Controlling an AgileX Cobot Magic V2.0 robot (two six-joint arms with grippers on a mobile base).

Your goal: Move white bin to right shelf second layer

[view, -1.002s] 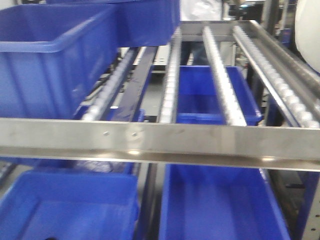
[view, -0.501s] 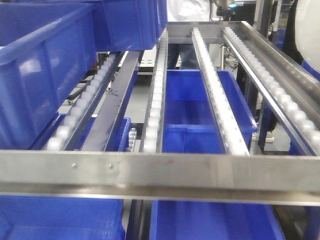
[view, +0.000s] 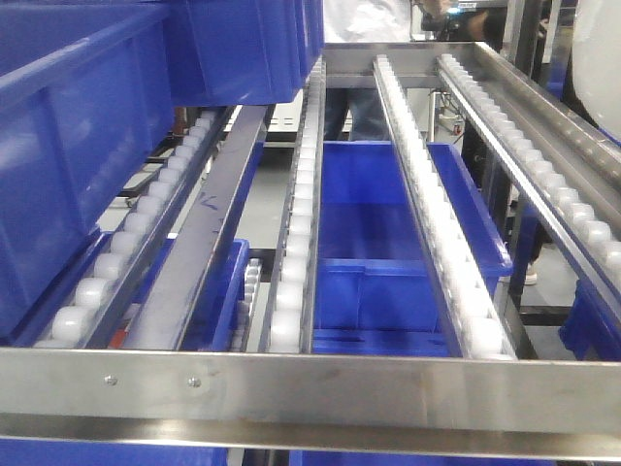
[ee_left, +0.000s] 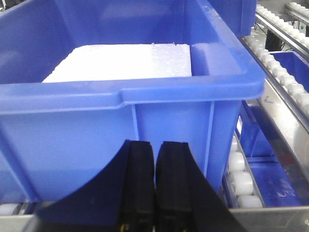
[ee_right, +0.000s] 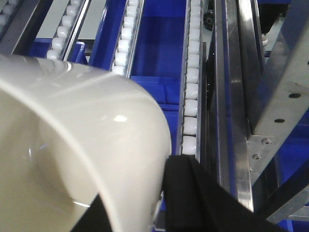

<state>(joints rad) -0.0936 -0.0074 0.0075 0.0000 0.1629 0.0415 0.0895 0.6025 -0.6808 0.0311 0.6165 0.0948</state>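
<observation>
The white bin point(ee_right: 82, 140) fills the lower left of the right wrist view, glossy and cream. My right gripper point(ee_right: 140, 181) is shut on its wall, with one black finger point(ee_right: 186, 193) outside and the other inside the mouth. The bin hangs over the roller tracks point(ee_right: 190, 96) of the right shelf second layer. In the front view that layer's steel front bar point(view: 388, 393) crosses the bottom, and a piece of the white bin point(view: 600, 58) shows at the top right edge. My left gripper point(ee_left: 154, 145) is shut and empty, just in front of a blue crate point(ee_left: 145, 121).
The blue crate at the left holds a white foam slab point(ee_left: 120, 60) and stands on the rollers. More blue crates point(view: 243, 49) sit at the rack's back left, and others point(view: 388, 223) lie on the level below. A steel upright point(ee_right: 285, 82) stands right of the tracks.
The front view has closed in on the rack. The front bar has dropped lower in the frame, and the roller tracks show more from above. The white bin stays at the right edge.
</observation>
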